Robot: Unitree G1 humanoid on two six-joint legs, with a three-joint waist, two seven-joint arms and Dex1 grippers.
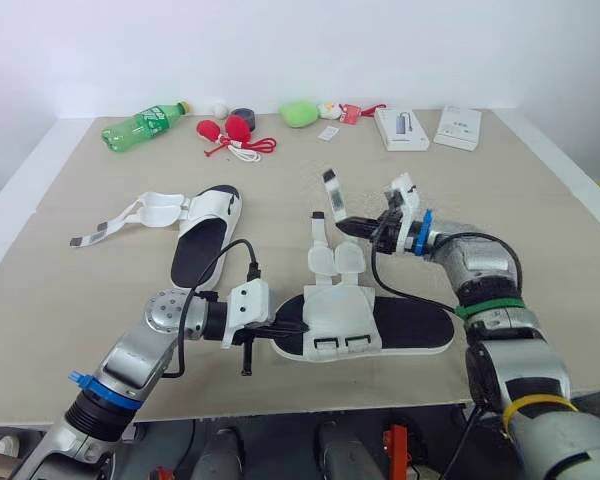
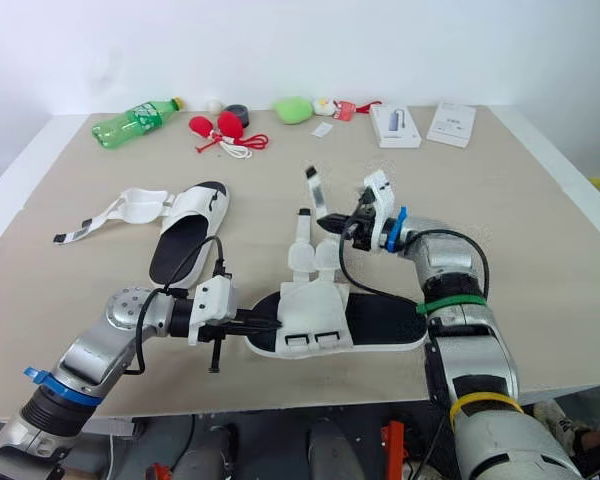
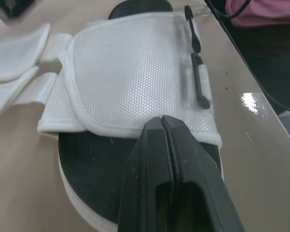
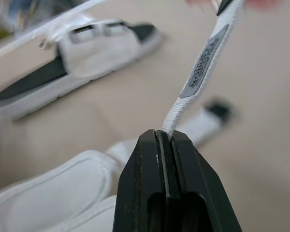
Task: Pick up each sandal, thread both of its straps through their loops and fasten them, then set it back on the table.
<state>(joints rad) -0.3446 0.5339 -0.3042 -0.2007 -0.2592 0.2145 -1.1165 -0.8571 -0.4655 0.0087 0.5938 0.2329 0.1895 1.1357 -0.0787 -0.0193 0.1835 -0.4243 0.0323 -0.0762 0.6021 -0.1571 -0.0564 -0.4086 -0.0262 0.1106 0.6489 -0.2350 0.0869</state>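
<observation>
Sideways lies a green bottle; right hand pinches a sandal strap.

White-edged beige table is spreading under and all around the right gripper; plain white wall is rising well beyond it. A glint is shining on the tabletop near the left gripper.

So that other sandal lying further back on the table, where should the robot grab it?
Probably by the bare heel end of the far sandal, pinching the sole's rim from the robot's side. That end points toward the robot and nothing covers it, while its loose straps splay out to the left and would just flop.
</observation>
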